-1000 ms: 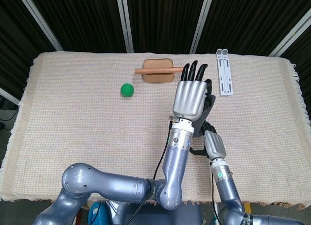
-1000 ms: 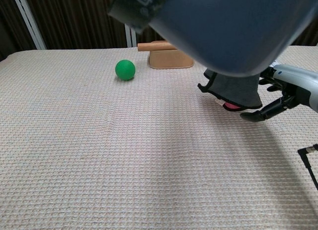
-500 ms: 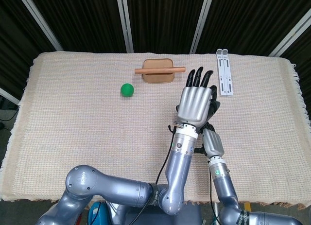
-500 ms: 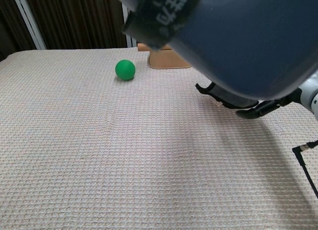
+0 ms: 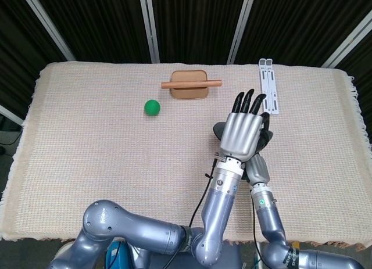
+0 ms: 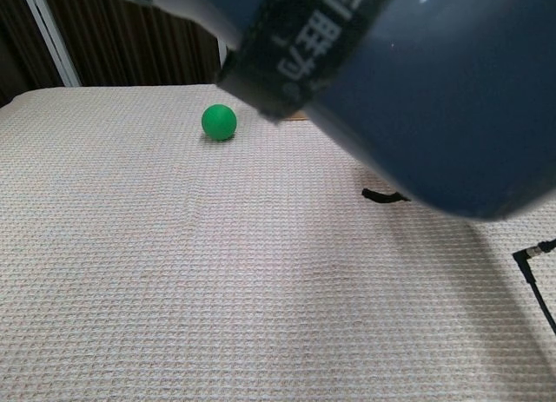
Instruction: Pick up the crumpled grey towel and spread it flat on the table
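Left robot hand (image 5: 243,131) fingers extended over grey towel (image 5: 220,129), right robot hand (image 5: 259,167) grip unclear

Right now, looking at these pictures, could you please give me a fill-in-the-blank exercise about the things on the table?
The ball is ___ in colour.
In the head view, the ball lies to the ___ of the brown tray.
The left hand covers most of the grey ___ there.
Missing words: green; left; towel.
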